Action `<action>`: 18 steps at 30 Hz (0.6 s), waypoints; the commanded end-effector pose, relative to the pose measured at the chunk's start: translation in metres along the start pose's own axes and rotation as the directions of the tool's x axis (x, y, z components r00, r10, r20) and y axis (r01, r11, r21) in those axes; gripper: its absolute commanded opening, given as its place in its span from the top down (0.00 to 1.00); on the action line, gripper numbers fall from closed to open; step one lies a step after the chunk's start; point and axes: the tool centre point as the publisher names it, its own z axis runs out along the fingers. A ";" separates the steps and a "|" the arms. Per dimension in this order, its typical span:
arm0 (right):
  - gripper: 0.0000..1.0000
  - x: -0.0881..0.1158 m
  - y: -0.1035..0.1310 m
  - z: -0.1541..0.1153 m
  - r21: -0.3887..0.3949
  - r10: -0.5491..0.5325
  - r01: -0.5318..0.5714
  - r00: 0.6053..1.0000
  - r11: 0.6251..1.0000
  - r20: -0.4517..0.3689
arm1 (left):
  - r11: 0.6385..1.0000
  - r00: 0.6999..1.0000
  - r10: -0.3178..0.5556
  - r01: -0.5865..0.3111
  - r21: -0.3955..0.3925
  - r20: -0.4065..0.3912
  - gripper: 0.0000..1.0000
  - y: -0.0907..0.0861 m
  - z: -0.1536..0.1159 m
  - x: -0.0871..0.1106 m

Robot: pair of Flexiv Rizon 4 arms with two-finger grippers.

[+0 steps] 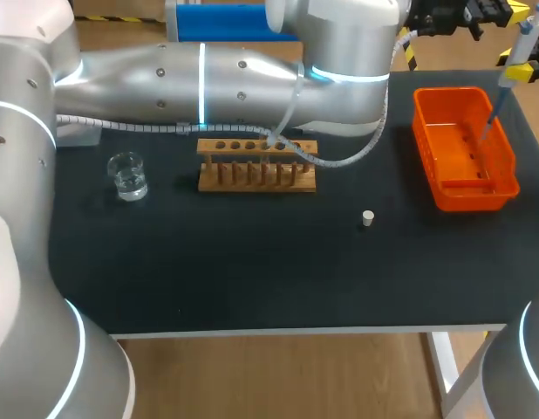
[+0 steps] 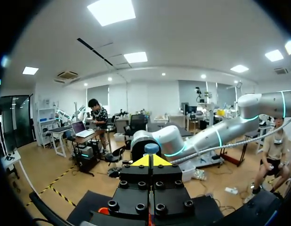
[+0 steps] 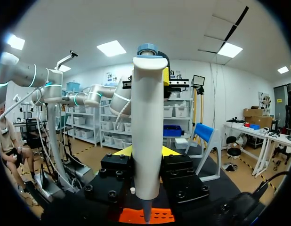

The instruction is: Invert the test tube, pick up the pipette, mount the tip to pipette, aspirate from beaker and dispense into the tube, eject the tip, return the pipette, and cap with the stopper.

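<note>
In the head view, a beaker (image 1: 127, 175), a wooden rack (image 1: 256, 164) and a small stopper (image 1: 367, 218) are seen on the black tabletop (image 1: 252, 271), with an orange tray (image 1: 466, 199) at its right. The pipette (image 1: 516, 44) is held above the tray. In the left wrist view, the left gripper (image 2: 151, 161) is shown with jaws together, a blue knob (image 2: 151, 148) just ahead (seemingly the pipette's top). In the right wrist view, the right gripper (image 3: 146, 151) is seen with jaws clamped on the upright pipette.
</note>
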 end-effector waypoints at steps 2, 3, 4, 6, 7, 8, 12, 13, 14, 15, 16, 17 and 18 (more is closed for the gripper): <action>1.00 -0.001 0.000 -0.002 0.002 0.000 0.000 1.000 1.000 -0.005 | 1.000 1.000 -0.001 0.001 0.010 0.005 1.00 0.003 0.008 0.002; 1.00 -0.001 0.000 -0.002 0.002 0.000 0.000 1.000 1.000 -0.005 | 1.000 1.000 -0.002 0.002 0.009 0.005 1.00 0.003 0.008 0.002; 1.00 -0.001 0.000 -0.002 0.002 0.000 0.000 1.000 1.000 -0.005 | 1.000 1.000 -0.004 0.004 0.009 0.007 1.00 0.003 0.008 0.003; 1.00 -0.001 0.000 -0.002 0.002 0.000 0.000 1.000 1.000 -0.005 | 1.000 1.000 -0.006 0.006 0.009 0.009 1.00 0.003 0.008 0.003; 1.00 -0.001 0.000 -0.002 0.002 0.000 0.000 1.000 1.000 -0.005 | 1.000 1.000 -0.008 0.008 0.009 0.010 1.00 0.004 0.008 0.003; 1.00 -0.001 0.000 -0.002 0.002 0.000 0.000 1.000 1.000 -0.005 | 1.000 1.000 -0.009 0.009 0.008 0.011 1.00 0.004 0.009 0.004; 1.00 -0.001 0.000 -0.002 0.002 0.000 0.000 1.000 1.000 -0.005 | 1.000 1.000 -0.015 0.015 0.001 0.013 1.00 0.007 0.009 0.002; 1.00 -0.001 0.000 -0.002 0.002 0.000 0.000 1.000 1.000 -0.005 | 1.000 1.000 -0.016 0.016 -0.002 0.013 1.00 0.007 0.009 0.002; 1.00 -0.001 0.000 -0.002 0.002 0.000 0.000 1.000 1.000 -0.005 | 1.000 1.000 -0.017 0.017 -0.005 0.012 1.00 0.008 0.010 0.002; 1.00 -0.001 0.000 -0.002 0.002 0.000 0.000 1.000 1.000 -0.005 | 1.000 1.000 -0.018 0.018 -0.007 0.012 1.00 0.008 0.010 0.002; 1.00 -0.001 0.000 -0.002 0.002 0.000 0.000 1.000 1.000 -0.005 | 1.000 1.000 -0.020 0.020 -0.010 0.012 1.00 0.009 0.011 0.002; 1.00 -0.001 0.000 -0.002 0.002 0.000 0.000 1.000 1.000 -0.005 | 1.000 1.000 -0.022 0.022 -0.014 0.011 1.00 0.009 0.011 0.002; 1.00 -0.001 0.000 -0.002 0.002 0.000 0.000 1.000 1.000 -0.005 | 1.000 1.000 -0.024 0.024 -0.017 0.012 1.00 0.010 0.011 0.002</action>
